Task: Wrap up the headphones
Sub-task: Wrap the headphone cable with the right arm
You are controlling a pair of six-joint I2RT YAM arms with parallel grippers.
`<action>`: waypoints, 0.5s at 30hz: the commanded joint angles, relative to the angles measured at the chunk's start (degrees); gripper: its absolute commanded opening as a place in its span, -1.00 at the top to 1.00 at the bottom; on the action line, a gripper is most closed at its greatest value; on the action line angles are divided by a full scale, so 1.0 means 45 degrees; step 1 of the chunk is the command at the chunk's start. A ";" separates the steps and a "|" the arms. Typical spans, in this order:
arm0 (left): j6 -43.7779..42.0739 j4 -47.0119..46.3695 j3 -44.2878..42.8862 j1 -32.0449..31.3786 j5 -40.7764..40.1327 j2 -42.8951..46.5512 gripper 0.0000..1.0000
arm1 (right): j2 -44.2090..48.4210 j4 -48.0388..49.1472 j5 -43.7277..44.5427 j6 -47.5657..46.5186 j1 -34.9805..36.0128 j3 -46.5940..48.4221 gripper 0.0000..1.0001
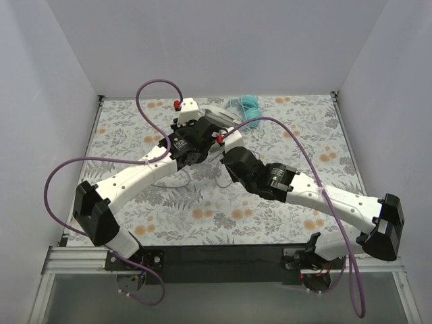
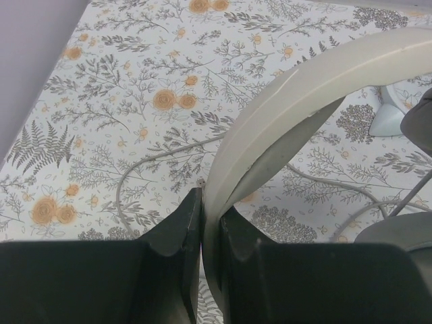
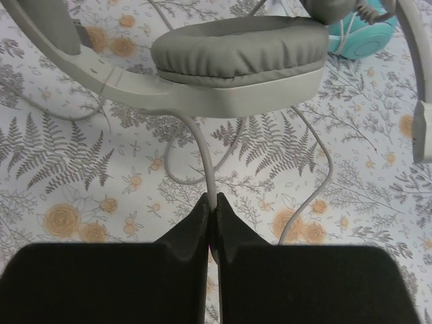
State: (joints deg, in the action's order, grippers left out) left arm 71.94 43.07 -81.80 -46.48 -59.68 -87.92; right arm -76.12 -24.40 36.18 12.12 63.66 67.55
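The left pincer [image 2: 202, 206] is clamped narrow on the pale headband [image 2: 290, 101] of the white-grey headphones [image 3: 223, 94]. The right pincer [image 3: 211, 202] is pinched almost shut on their thin grey cable [image 3: 202, 155], just below the padded ear cup [image 3: 236, 50]. In the top view this pair is held between the two wrists toward 12 o'clock of the bench [image 1: 135, 115]. The teal headphones [image 1: 248, 108] lie just beyond at 1 o'clock, near the far edge.

The step in hand looks like the start of winding the cable. To do it well, I judge the left arm should steady the headband as an anchor. The right arm should then lead the cable around the pair in even turns, lightly taut, without jerking where it leaves the cup. The slack on the bench needs feeding clear of the teal pair.

The right wrist view shows the cable grip and the loose loops, which the top view partly hides beneath the arms. Only the left wrist view shows the headband seated in its grip.
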 commanded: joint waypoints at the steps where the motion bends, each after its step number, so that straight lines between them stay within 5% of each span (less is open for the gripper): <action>1: 0.0653 0.0273 -0.0533 -0.0724 -0.1503 -0.0130 1.00 | 0.0449 0.0657 0.0864 -0.0407 0.0053 0.0770 0.88; 15: 0.0849 0.0137 0.0385 -0.1332 0.0350 -0.0189 1.00 | 0.2577 0.1593 0.2057 -0.0174 0.0033 0.0069 0.86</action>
State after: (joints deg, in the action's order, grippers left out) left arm 72.60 43.05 -82.00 -50.26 -59.59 -88.84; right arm -69.76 -30.04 41.36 9.87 63.83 66.63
